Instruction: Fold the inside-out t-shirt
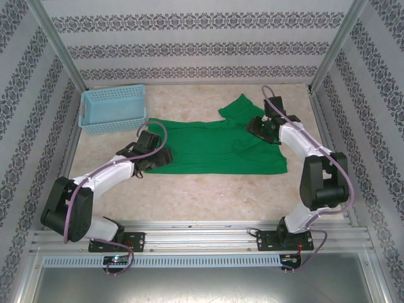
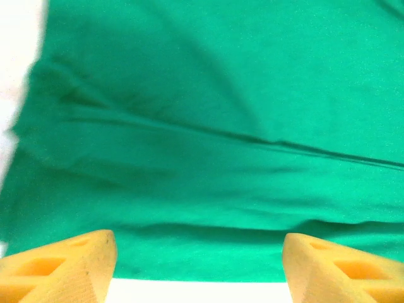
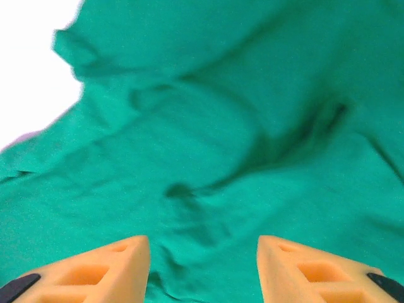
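Lying spread on table (image 1: 221, 189): t-shirt (image 1: 208, 148) | left tool (image 2: 199, 268) jaws apart, empty | right tool (image 3: 203, 265) jaws apart, empty

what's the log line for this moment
shirt: spread, unfolded | left fingers: open, over shirt's left end | right fingers: open, over its rumpled right end | basket: far left

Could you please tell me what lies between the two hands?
The green t-shirt, spread on the table, fills the stretch between the left hand and the right hand; the top view shows it.
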You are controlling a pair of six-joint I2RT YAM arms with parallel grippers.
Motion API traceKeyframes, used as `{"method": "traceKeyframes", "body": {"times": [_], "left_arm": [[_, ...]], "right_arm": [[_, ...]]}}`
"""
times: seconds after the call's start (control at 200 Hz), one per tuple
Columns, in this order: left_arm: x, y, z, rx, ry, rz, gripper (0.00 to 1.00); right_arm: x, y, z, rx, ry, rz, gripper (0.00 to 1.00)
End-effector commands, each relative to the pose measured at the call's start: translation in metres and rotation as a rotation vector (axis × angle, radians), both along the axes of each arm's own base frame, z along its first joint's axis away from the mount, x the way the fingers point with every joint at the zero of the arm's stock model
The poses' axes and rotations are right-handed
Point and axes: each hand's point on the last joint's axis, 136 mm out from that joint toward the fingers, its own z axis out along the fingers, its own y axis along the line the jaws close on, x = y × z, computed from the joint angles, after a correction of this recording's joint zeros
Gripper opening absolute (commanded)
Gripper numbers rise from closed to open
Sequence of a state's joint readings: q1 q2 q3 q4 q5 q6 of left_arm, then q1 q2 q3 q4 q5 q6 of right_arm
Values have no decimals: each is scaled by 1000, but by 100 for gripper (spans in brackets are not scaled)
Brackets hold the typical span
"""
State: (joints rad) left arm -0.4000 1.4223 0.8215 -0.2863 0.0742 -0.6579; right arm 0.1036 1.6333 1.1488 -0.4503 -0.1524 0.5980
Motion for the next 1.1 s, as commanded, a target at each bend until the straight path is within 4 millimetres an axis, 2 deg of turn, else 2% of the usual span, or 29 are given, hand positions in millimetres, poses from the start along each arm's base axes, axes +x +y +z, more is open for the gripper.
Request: {"method": "traceKeyframes", "body": {"times": [0.0, 0.185, 0.31, 0.625, 0.734, 0.844, 0.909, 0.989, 1.094], "left_arm": [[12, -23, -5, -12, 10, -60, 70], [32, -25, -26, 31, 29, -58, 70], [48, -28, -27, 56, 19, -70, 70], [97, -23, -51, 122, 12, -58, 69], [106, -21, -49, 116, 11, -62, 67], [106, -15, -31, 144, -14, -56, 68], [99, -11, -27, 148, 3, -48, 69], [83, -10, -34, 128, 44, -38, 69], [52, -7, -55, 99, 115, -20, 69]], "right_arm": [[-26, -2, -29, 73, 54, -25, 50], [-47, -15, -62, 134, 108, -92, 50], [-51, -17, -66, 116, 116, -91, 50], [-67, -52, -93, 52, 210, -205, 51], [-70, -56, -95, 42, 213, -218, 51], [-73, -69, -94, -4, 224, -244, 51], [-77, -81, -98, -25, 252, -279, 51], [-82, -90, -101, -13, 268, -318, 50], [-91, -96, -103, -9, 278, -354, 50]]}}
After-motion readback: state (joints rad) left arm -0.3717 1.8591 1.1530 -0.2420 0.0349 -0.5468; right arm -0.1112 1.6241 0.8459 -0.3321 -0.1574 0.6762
